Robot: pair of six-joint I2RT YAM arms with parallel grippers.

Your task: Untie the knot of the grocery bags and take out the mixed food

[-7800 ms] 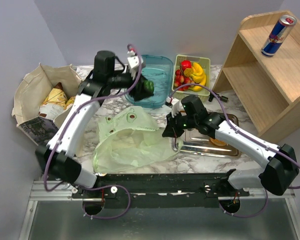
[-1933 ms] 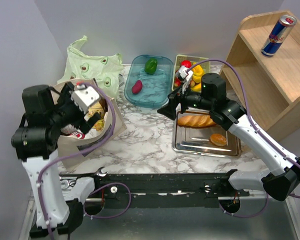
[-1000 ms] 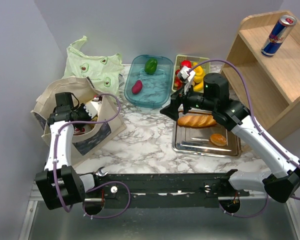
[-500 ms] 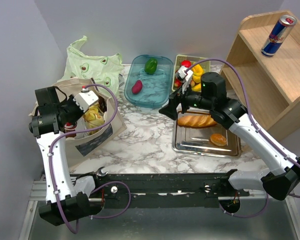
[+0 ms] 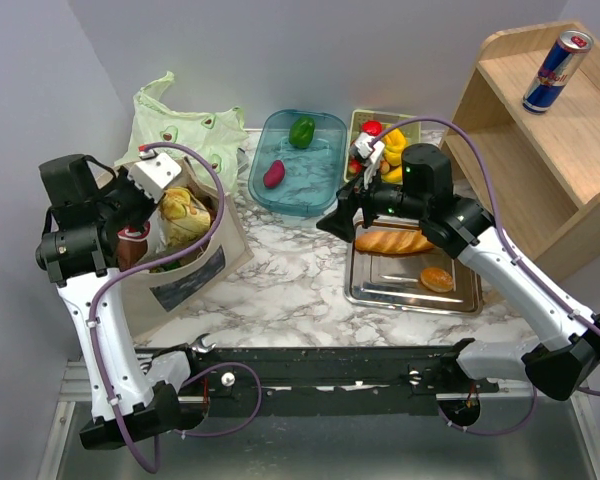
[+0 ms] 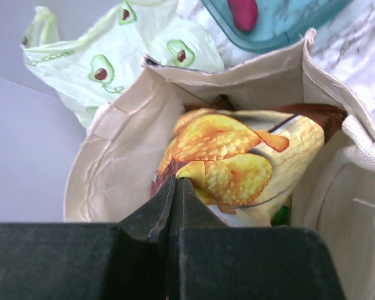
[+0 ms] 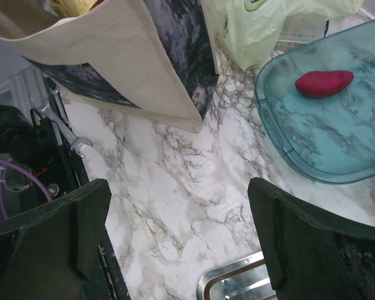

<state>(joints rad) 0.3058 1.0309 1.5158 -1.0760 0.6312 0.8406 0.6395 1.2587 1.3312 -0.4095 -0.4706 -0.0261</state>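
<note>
Left wrist view: fingers of the left gripper (image 6: 175,183) pinch a thin edge of the crisp bag (image 6: 244,159) inside the beige tote (image 6: 115,156), so slick foil may slip free on lifting; the right gripper (image 7: 178,209) gapes above the bench (image 7: 187,150).

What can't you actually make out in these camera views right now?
- Left wrist view: anything beneath the crisp bag in the canvas tote; the bag covers it.
- Top view: the fingertips of the left gripper, hidden by its own wrist.
- Right wrist view: the teal tray is cut off by the right edge, and the tote's opening by the top edge.
</note>
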